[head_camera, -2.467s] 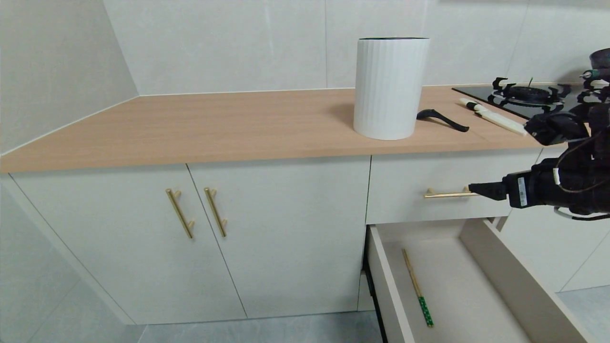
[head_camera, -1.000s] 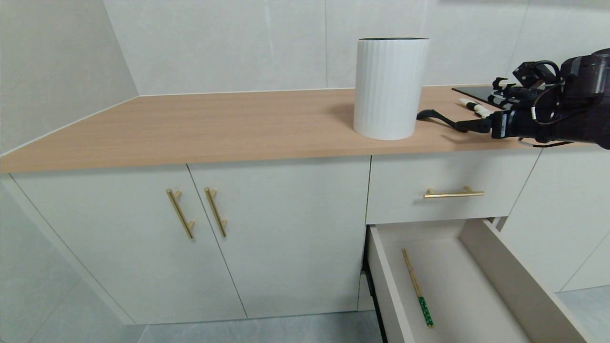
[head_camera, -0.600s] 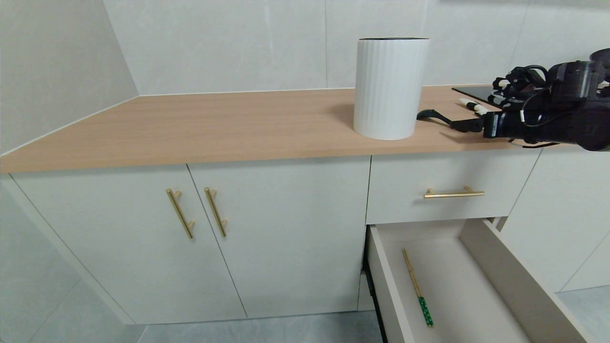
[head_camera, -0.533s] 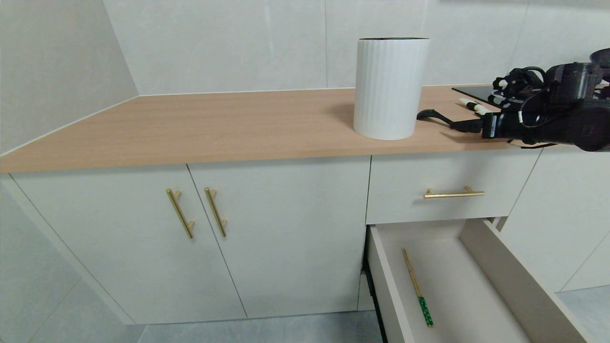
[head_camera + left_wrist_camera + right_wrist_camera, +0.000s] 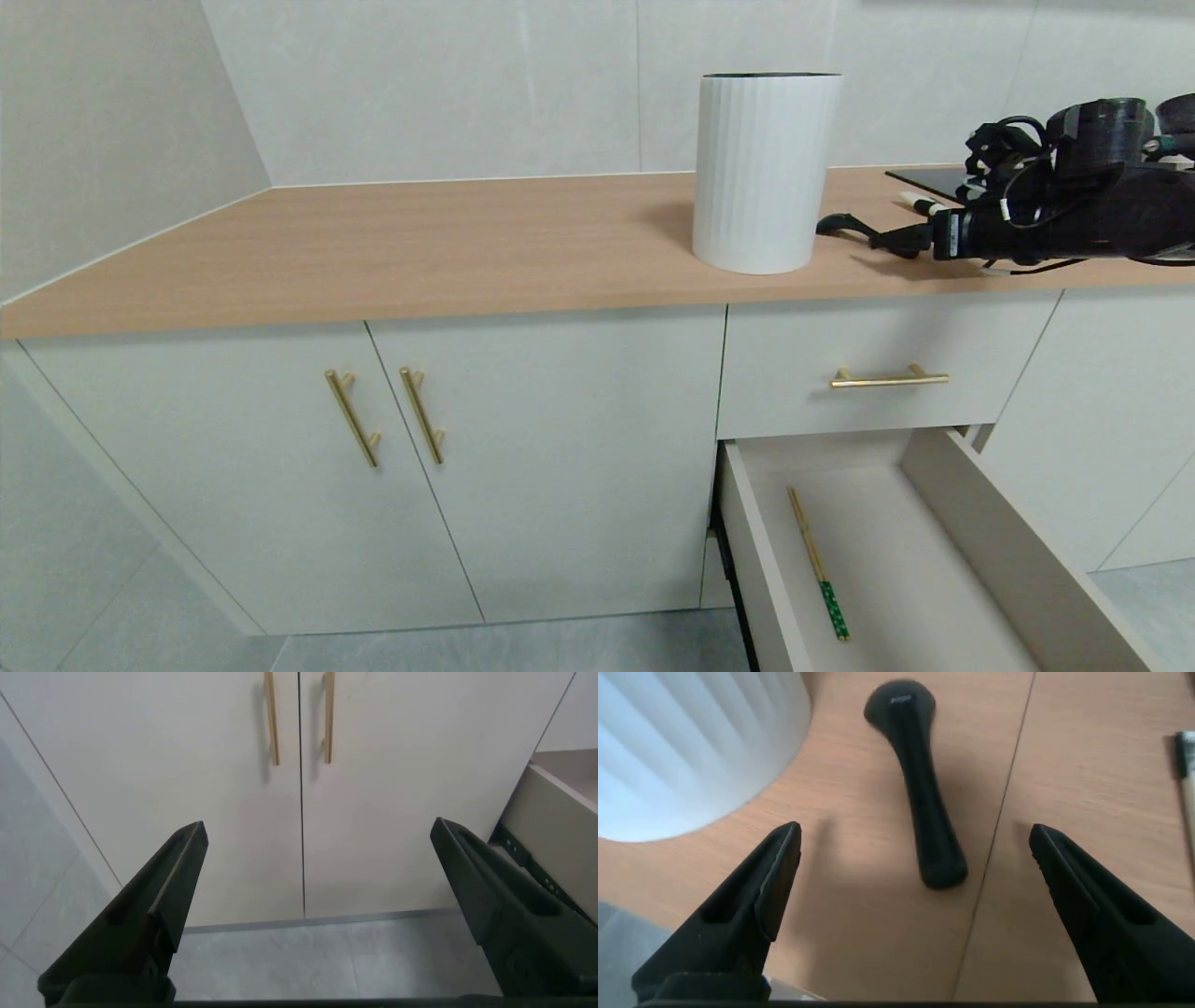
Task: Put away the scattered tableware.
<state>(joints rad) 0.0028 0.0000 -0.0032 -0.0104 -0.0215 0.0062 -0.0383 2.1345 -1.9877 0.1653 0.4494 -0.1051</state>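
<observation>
The right end effector [image 5: 898, 241] hung low over the table [image 5: 420, 243], its fingers spread wide and holding nothing. From its wrist view the end effector [image 5: 915, 838] had the black spoon [image 5: 920, 803] lying flat on the wood between its two fingers; whether either finger touched it could not be told. The black spoon [image 5: 845, 224] had its rounded end just beside the white ribbed container [image 5: 764, 173], which stood upright on the table. A white-handled utensil [image 5: 920, 201] lay on the far side of the spoon, away from the container. Below the table's edge a drawer [image 5: 990, 551] stood pulled out, with a pair of chopsticks [image 5: 814, 560] lying on its floor near the left wall. The left end effector [image 5: 318, 835] was wide open and empty too, low down and facing the cupboard doors [image 5: 392, 812] with their gold handles [image 5: 271, 719]
</observation>
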